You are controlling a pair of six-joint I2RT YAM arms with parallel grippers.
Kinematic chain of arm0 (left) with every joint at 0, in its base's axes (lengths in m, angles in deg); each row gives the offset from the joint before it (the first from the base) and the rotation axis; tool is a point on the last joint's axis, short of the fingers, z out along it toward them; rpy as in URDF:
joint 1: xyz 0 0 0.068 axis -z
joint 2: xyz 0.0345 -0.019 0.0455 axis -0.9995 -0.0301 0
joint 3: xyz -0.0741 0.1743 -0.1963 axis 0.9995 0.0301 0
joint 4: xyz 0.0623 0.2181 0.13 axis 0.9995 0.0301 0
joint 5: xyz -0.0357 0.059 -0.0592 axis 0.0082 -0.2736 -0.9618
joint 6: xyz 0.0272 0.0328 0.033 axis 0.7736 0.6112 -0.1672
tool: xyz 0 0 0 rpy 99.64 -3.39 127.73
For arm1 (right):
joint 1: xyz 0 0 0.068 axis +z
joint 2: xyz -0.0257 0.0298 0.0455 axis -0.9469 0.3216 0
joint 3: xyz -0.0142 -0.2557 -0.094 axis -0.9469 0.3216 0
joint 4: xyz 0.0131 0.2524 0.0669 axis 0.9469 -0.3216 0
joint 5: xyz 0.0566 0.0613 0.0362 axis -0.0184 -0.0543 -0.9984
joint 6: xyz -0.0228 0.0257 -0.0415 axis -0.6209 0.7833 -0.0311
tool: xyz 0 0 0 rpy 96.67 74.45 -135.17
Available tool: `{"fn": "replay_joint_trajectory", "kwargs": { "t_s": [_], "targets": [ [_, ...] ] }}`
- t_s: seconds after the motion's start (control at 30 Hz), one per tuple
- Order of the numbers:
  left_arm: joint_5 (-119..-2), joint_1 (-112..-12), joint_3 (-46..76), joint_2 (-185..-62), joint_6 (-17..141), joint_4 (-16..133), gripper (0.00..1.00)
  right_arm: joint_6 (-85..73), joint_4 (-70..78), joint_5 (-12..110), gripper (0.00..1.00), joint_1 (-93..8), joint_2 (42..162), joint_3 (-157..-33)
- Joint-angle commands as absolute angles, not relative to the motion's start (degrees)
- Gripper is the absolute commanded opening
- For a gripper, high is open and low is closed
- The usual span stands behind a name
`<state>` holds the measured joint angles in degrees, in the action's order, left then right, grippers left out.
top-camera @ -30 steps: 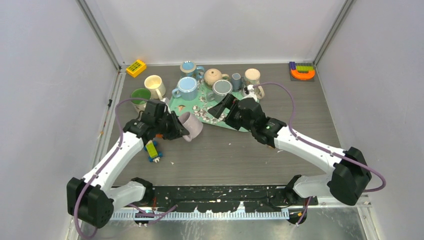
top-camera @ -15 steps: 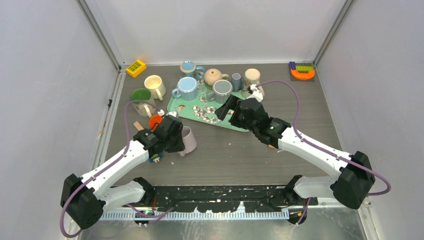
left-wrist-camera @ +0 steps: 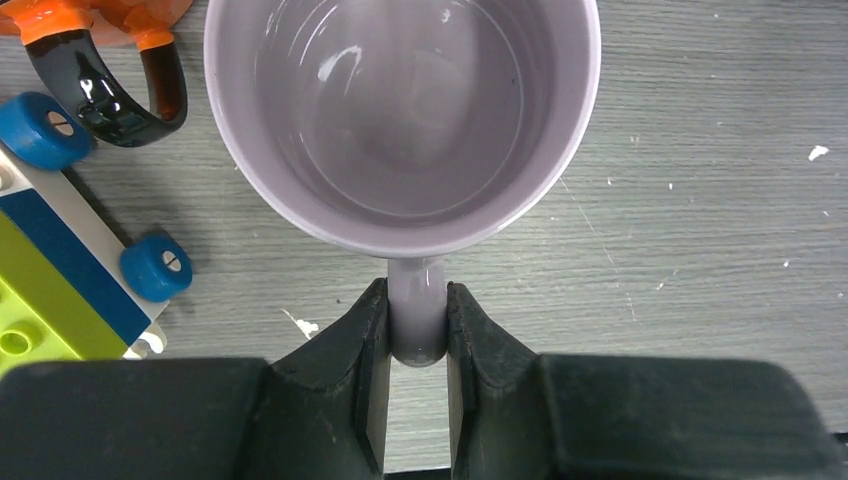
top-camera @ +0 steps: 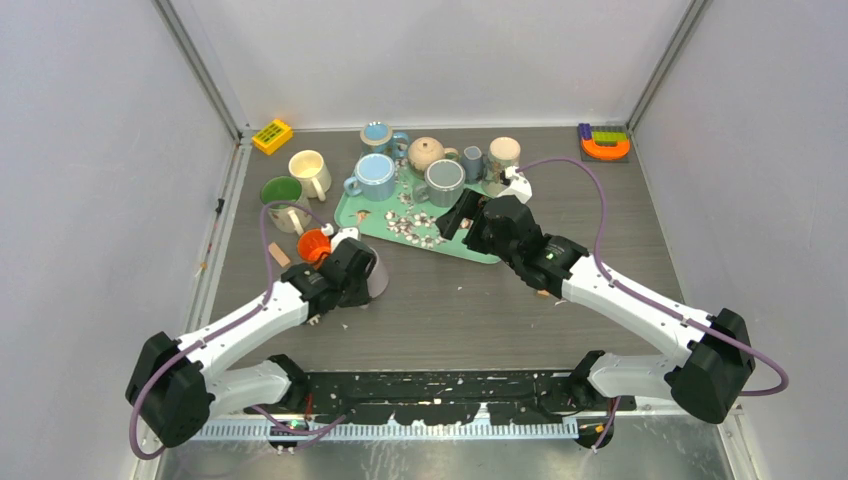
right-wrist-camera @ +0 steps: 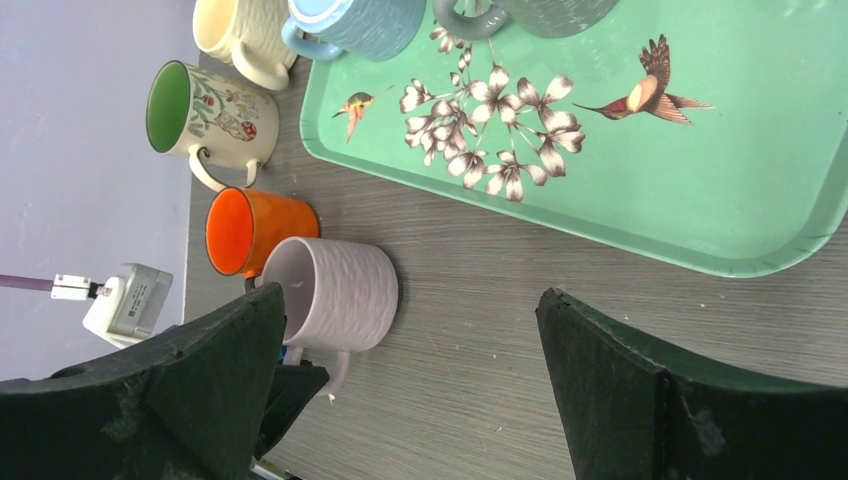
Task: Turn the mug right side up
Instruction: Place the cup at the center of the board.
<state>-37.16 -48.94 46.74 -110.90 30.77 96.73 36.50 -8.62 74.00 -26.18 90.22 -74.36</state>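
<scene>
Since a second ago the mug got swung nearer and tipped mouth-up. Now the left pincer is pinching its handle, with the mug at 12 o'clock, looking set down on the bench. I'd spread slowly, then back out toward 6, minding the orange cup at 10.

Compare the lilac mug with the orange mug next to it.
The lilac mug has a rippled wall; the orange mug is smooth. The lilac mug's handle matches its body; the orange mug's is glossy black. The left gripper is shut on the lilac mug's handle; the orange mug is free. Both are side by side off the tray, mouths facing the same way.
</scene>
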Motion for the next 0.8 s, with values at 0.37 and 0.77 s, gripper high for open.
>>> {"fn": "replay_joint_trajectory", "kwargs": {
  "t_s": [0.37,0.77],
  "targets": [
    [-30.09,-49.25,49.33,-113.79,29.12,94.10,0.35,34.30,-10.61,76.25,1.00,-26.07,90.44,-77.58],
    [-36.60,-49.18,40.26,-109.81,32.96,101.48,0.73,33.27,-15.65,79.01,1.00,-26.77,91.54,-80.65]
  ]
}}
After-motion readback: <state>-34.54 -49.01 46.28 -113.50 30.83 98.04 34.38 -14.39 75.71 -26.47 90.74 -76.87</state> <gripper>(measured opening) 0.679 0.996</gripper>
